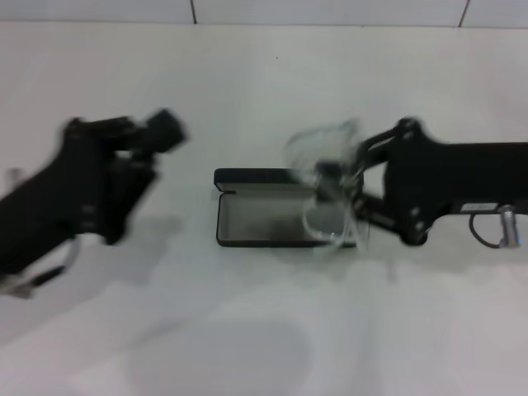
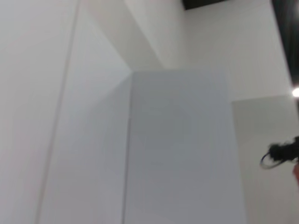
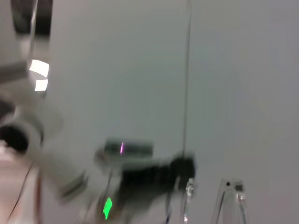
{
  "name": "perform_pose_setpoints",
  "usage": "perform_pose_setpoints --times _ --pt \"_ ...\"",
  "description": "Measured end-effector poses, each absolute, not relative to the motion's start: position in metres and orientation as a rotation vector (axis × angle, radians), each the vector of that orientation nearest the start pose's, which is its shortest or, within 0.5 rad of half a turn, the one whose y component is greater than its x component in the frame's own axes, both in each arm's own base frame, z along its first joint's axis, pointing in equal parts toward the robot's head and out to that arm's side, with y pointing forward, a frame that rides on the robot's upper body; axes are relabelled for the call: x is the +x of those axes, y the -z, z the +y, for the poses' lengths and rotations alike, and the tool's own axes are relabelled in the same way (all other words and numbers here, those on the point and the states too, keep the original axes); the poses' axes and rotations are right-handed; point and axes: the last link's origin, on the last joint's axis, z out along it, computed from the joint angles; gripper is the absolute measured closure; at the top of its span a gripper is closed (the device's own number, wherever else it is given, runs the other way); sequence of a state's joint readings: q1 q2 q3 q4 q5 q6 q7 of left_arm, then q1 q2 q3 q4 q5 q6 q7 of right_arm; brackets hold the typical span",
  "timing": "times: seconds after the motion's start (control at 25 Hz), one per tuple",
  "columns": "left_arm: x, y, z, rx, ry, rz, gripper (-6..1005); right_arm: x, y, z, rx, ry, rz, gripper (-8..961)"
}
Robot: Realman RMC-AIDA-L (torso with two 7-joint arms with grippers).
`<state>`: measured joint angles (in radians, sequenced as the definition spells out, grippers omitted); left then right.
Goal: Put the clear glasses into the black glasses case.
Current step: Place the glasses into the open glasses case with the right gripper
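Observation:
The black glasses case (image 1: 247, 221) lies open in the middle of the white table in the head view, its grey lining showing and its lid standing along the far side. The clear glasses (image 1: 323, 148) hang tilted over the case's right end, part above the lid and part down over the lining. My right gripper (image 1: 356, 188) reaches in from the right and is shut on them. In the right wrist view, thin clear parts (image 3: 230, 200) show at the edge. My left gripper (image 1: 165, 132) is held above the table to the left of the case, apart from it.
The white table (image 1: 264, 330) spreads around the case, with a tiled wall behind it. The left wrist view shows only white walls and a small dark object (image 2: 280, 151) at its edge. The right wrist view shows the other arm (image 3: 149, 172), blurred, farther off.

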<state>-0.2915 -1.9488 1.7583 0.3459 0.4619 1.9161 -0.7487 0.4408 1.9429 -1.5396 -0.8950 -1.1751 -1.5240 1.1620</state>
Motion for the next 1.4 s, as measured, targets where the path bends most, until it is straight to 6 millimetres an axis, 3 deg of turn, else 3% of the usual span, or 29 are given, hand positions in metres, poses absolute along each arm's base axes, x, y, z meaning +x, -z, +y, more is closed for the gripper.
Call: perform_pose_setpoints --times 0.12,0.24,0.28,0.48,0.72,0.88,1.04,1.4 --pt "-0.263 -0.036 0.231 -2.230 1.592 -0.144 954 0.147 0.005 0.304 -3.014 -0.718 -0.156 823" --pt "-0.273 -0.049 0.222 -2.190 1.585 -0.132 954 0.141 0.004 0.305 -3.034 -0.581 -0.130 823" --pt "-0.277 -0.054 0.219 -2.167 1.581 -0.125 954 0.123 0.002 0.309 -3.039 -0.229 -0.112 823" --pt "-0.280 -0.056 0.215 -2.154 1.570 -0.121 954 0.101 0.007 0.315 -3.029 0.057 -0.091 823" --pt "-0.282 -0.052 0.211 -2.183 1.563 -0.136 954 0.068 0.050 0.334 -3.001 0.459 -0.187 822" --pt "-0.283 -0.050 0.209 -2.180 1.563 -0.147 954 0.054 0.075 0.339 -2.940 0.607 -0.285 822" --pt "-0.284 -0.048 0.208 -2.175 1.548 -0.146 954 0.045 0.088 0.341 -2.876 0.634 -0.359 822" --pt "-0.285 -0.047 0.207 -2.170 1.544 -0.148 953 0.055 0.111 0.348 -2.819 0.612 -0.369 821"
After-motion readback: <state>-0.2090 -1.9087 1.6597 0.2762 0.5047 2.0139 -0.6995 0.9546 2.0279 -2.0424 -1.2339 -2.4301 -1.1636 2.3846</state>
